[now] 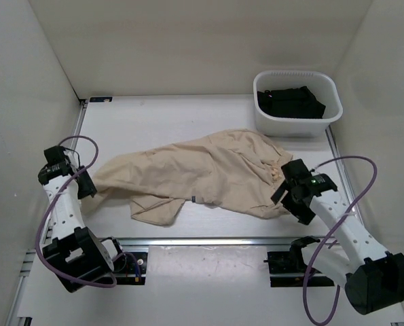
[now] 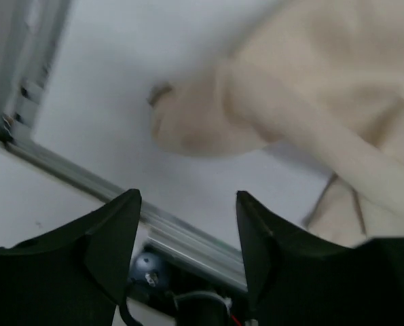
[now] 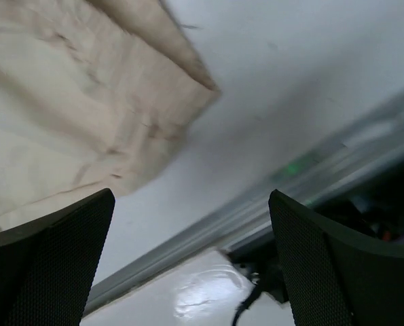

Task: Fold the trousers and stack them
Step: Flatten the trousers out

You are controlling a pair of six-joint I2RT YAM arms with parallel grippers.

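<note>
Left gripper [image 2: 188, 200]: jaws apart with nothing between them, low over the table at the left end of the cloth. The wrist view shows bare surface, the metal rail and black hardware in the gap.
Right gripper [image 3: 191, 200]: jaws also wide apart and empty, just beside the right end of the cloth, with bare surface and the near rail in its gap.
Trousers [image 1: 202, 173]: one beige pair lying loose and crumpled across the middle of the table [image 1: 154, 119], not yet flattened or folded. One end tapers toward the left arm. The wider, rumpled end lies by the right arm, and a flap doubles over near the front.
Risk, missed or thin grasp: the cloth edge lies ahead of each set of fingers, not between them. Closing here would likely catch nothing, or pinch only a single layer that slips out.
Risk, bunched layers: the wrinkles and the doubled flap hide which edge is which. A pinch on the wrong layer would probably carry the creases into the fold.
Risk, uneven pull: the arms sit at opposite ends, so if one lifts sooner or higher, the soft cloth may twist rather than spread.
Risk, near edge: the metal rail [image 1: 208, 240] runs close to the front of the cloth, and a drag toward the arms could hang fabric over it or snag it.
Risk, bin: a white tub [image 1: 290, 125] holding dark clothing [image 1: 290, 102] stands behind the right arm's end, and a wide swing there could bump it.
</note>
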